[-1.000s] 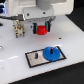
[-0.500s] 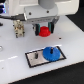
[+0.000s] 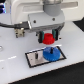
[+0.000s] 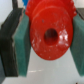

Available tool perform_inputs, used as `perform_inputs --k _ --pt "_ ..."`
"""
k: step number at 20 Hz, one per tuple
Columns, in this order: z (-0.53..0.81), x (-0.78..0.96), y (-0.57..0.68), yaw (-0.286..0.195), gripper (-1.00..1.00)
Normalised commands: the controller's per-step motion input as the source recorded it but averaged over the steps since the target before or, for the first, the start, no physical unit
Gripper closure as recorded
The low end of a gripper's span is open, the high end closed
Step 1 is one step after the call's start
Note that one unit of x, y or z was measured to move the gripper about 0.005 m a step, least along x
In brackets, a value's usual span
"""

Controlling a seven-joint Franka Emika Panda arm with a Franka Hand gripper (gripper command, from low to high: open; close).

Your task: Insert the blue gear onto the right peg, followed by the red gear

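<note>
The blue gear (image 3: 50, 52) lies flat on the right-hand side of the black-framed grey plate (image 3: 35, 58). The right peg sticks up through it. The plate's left pin (image 3: 38, 59) shows as a small dark mark. My gripper (image 3: 48, 37) is shut on the red gear (image 3: 48, 38) and holds it just above the blue gear. In the wrist view the red gear (image 4: 50, 35) fills the middle with its centre hole showing, clamped between the two fingers (image 4: 21, 47).
The plate sits on a white table (image 3: 15, 70). The arm's white body (image 3: 45, 12) hangs over the back of the scene. Dark cables (image 3: 10, 22) run at the exterior view's left.
The gripper with the red gear has come down a little toward the blue gear. The blue gear and plate have not moved.
</note>
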Motion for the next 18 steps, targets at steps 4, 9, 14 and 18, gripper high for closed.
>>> perform_inputs --k 4,9,14,18 --pt "0.02 0.48 0.0 0.0 1.0" --pt "-0.02 0.34 0.06 0.0 1.0" --pt "-0.12 0.27 0.01 0.0 1.0" --pt "0.04 0.2 0.06 0.0 1.0"
